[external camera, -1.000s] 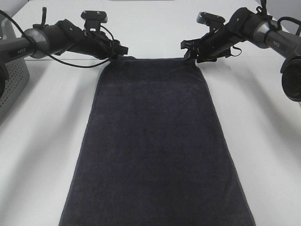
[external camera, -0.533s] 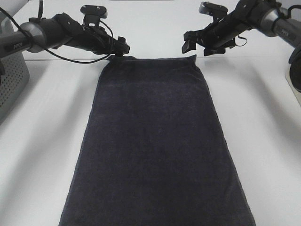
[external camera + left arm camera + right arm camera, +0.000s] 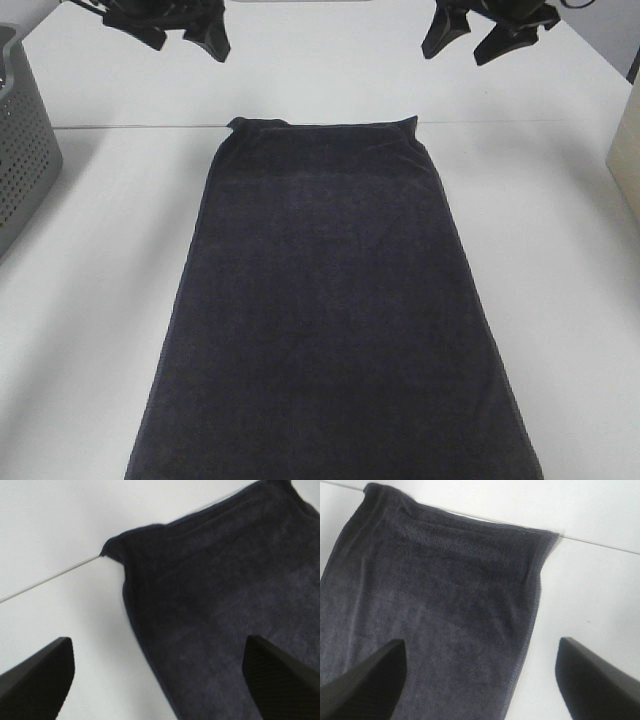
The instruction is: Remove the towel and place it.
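Lifted away from the far corners of the towel [image 3: 335,300] since the earlier frame: left tool [image 3: 185,35] and right tool [image 3: 472,38], both now high above, spread wide, holding nothing. Lies flat and lengthwise on the white table [image 3: 560,260], far hem along a seam line. Placing looks done; next probably only retreat. Dark navy terry, soft, fuzzy, long rectangle, hemmed edges. Grey perforated basket [image 3: 22,150] at left.

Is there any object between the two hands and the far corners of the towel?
Nothing visible is in the way. The towel lies flat on the white table. The left hand and right hand are open above its far edge, with only bare table between.
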Available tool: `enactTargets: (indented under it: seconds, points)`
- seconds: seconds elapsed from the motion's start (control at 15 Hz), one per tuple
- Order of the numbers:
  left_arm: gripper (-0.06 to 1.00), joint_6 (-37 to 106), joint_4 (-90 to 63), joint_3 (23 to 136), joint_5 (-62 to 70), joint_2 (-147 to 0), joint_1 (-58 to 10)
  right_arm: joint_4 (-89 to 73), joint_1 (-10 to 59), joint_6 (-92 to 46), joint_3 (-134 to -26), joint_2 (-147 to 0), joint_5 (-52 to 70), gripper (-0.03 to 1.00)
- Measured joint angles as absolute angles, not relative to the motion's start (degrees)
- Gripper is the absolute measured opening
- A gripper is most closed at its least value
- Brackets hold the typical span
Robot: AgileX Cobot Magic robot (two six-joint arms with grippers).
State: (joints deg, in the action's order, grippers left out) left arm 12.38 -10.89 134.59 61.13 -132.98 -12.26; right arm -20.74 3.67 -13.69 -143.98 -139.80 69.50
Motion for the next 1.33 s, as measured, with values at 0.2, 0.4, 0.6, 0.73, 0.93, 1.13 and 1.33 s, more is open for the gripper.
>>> enactTargets:
  seconds: [0.2, 0.4, 0.6, 0.73, 0.93, 1.13, 1.33]
  points:
    - [0.86, 5.6, -7.8, 134.6, 66.7, -127.7, -7.4, -17.1, 3.7, -8.1, -143.9, -134.6, 69.6, 0.78]
    - [0.86, 3.0, -5.7, 134.6, 69.1, -123.4, -0.6, -16.2, 3.7, -7.6, -139.7, -128.3, 69.7, 0.78]
    - [0.86, 3.0, -4.1, 133.7, 69.3, -120.1, 2.1, -16.0, 3.7, -7.0, -131.4, -121.4, 69.7, 0.78]
    - [0.86, 3.0, -4.0, 128.5, 69.3, -115.5, 2.3, -16.0, 3.7, -6.2, -120.9, -113.4, 69.7, 0.78]
    - [0.86, 1.9, -2.3, 106.9, 69.2, -98.9, 2.3, -16.0, 3.7, -6.0, -95.1, -92.9, 69.6, 0.78]
    - [0.86, 0.3, -1.7, 87.2, 64.9, -80.8, 2.3, -15.9, 3.7, -6.5, -77.1, -76.4, 69.7, 0.78]
    - [0.86, -2.9, 0.0, 70.8, 62.9, -63.5, 2.3, -15.8, 3.7, -6.6, -63.3, -60.8, 69.7, 0.78]
